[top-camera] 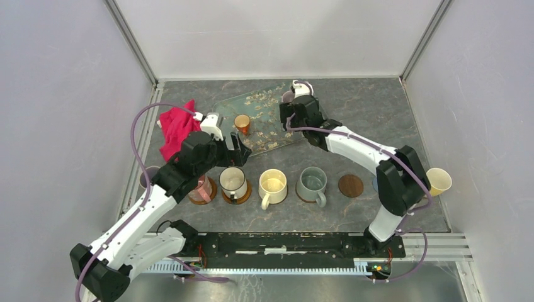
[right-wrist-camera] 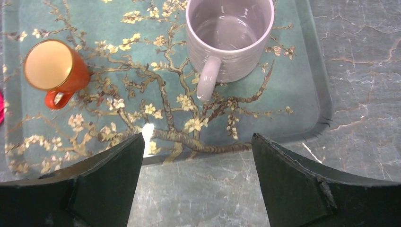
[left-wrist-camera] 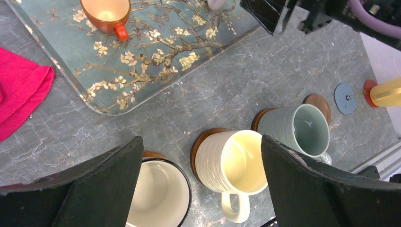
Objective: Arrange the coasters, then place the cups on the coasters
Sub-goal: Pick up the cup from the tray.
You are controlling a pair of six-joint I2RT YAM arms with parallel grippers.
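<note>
four cups in the near row on the tabletop (top-camera: 378, 113), each on a brown coaster (left-wrist-camera: 203, 138): pink cup (top-camera: 204, 189), white cup (top-camera: 233, 181), cream cup (top-camera: 273, 184), grey-green cup (top-camera: 313, 180). left gripper (left-wrist-camera: 202, 151) spread wide, empty, above them. two bare coasters rightward, dark brown coaster (top-camera: 351, 185) and grey-blue coaster (left-wrist-camera: 345, 98); one yellow cup (top-camera: 438, 181) touching a red coaster (left-wrist-camera: 367, 90). farther back, two cups on the floral tray (right-wrist-camera: 293, 94): orange cup (right-wrist-camera: 54, 68), mauve cup (right-wrist-camera: 229, 42). right gripper (right-wrist-camera: 197, 142) apart, empty, near the mauve one.

Four upright cups (top-camera: 272, 185) sit on coasters (left-wrist-camera: 198, 142); mauve cup (right-wrist-camera: 229, 38) on the tray (right-wrist-camera: 293, 85).
</note>
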